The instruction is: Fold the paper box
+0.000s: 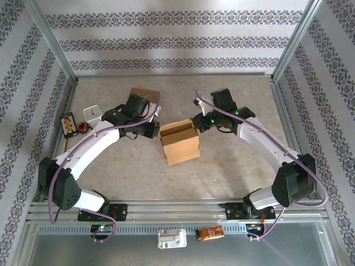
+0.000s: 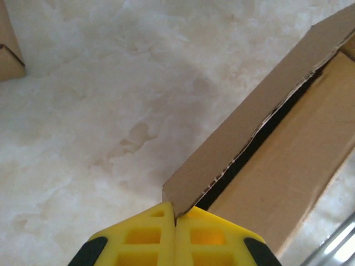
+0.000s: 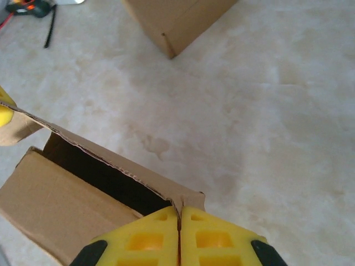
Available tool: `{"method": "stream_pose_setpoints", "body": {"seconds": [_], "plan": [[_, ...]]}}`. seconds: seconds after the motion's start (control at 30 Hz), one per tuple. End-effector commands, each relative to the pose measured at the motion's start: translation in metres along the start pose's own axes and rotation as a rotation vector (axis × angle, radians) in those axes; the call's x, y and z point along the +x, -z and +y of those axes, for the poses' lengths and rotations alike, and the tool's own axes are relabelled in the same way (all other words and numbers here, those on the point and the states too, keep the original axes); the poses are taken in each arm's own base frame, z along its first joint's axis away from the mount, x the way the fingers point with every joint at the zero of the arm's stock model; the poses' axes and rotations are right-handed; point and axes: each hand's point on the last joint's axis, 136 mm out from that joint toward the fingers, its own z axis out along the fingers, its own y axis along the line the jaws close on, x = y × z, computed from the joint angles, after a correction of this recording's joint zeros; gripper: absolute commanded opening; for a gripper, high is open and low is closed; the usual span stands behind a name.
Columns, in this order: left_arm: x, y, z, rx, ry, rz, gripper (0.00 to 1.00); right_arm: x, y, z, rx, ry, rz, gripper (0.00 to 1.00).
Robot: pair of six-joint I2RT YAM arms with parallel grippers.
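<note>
Seen from the top external camera, the paper box stands at the middle of the table between the two arms. It is plain brown corrugated card with its top open. The left gripper meets its rear left corner and the right gripper its rear right corner. Another cardboard box lies behind the left arm. Near the table's left edge sits an orange and black device; any marking on it is too small to read.

In the left wrist view, the left gripper has its yellow fingers pressed together, pinching the near corner of the box's flap. The flap's rough corrugated edge runs off to the upper right, a dark gap beneath it, with bare brown card of the paper box alongside.

In the right wrist view, the right gripper is likewise clenched on a corner of the flap. The dark inside of the paper box shows below that edge, and the flap's far end touches a yellow finger at the left border. The other cardboard box lies beyond, apart from the paper box.
</note>
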Motion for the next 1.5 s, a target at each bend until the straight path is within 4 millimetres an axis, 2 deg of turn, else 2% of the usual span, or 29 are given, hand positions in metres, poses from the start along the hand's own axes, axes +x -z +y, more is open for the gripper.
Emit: {"method": "stream_pose_setpoints", "body": {"seconds": [0.0,0.27,0.4,0.57,0.73,0.8,0.9,1.03,1.13,1.23,1.3,1.4,1.47], "plan": [[-0.033,-0.001,-0.004,0.025,0.000,-0.090,0.04,-0.020,0.001,0.001,0.035,0.001,-0.058,0.08],[-0.028,0.000,-0.027,0.162,-0.020,-0.136,0.09,-0.007,0.010,0.006,0.034,-0.018,-0.072,0.23],[-0.028,0.002,-0.036,0.197,-0.028,-0.154,0.09,-0.001,0.019,0.009,0.036,-0.042,-0.088,0.22],[-0.027,0.002,-0.040,0.195,0.000,-0.138,0.09,0.011,0.022,0.004,0.065,-0.074,-0.080,0.14],[-0.025,0.002,-0.041,0.177,-0.033,-0.137,0.09,0.024,0.023,0.003,0.074,-0.094,-0.052,0.16],[-0.023,0.001,-0.042,0.181,-0.038,-0.132,0.09,0.031,0.024,0.002,0.082,-0.106,-0.043,0.25],[-0.022,-0.002,-0.046,0.187,-0.054,-0.126,0.09,0.033,0.032,0.000,0.106,-0.132,-0.044,0.52],[-0.022,-0.004,-0.045,0.174,-0.065,-0.118,0.09,0.034,0.057,-0.006,0.162,-0.285,-0.106,0.71],[-0.024,-0.005,-0.046,0.171,-0.072,-0.115,0.09,0.056,0.070,-0.003,0.156,-0.425,-0.131,0.77],[-0.025,-0.007,-0.046,0.169,-0.073,-0.112,0.09,0.080,0.077,0.023,0.033,-0.426,-0.127,0.96],[-0.025,-0.007,-0.047,0.170,-0.081,-0.112,0.09,0.099,0.081,0.030,0.011,-0.382,-0.108,0.98],[-0.027,-0.007,-0.047,0.170,-0.094,-0.111,0.09,0.110,0.082,0.032,0.000,-0.376,-0.086,0.98],[-0.028,-0.006,-0.048,0.168,-0.099,-0.112,0.09,0.117,0.078,0.026,0.037,-0.434,-0.048,0.98]]}}
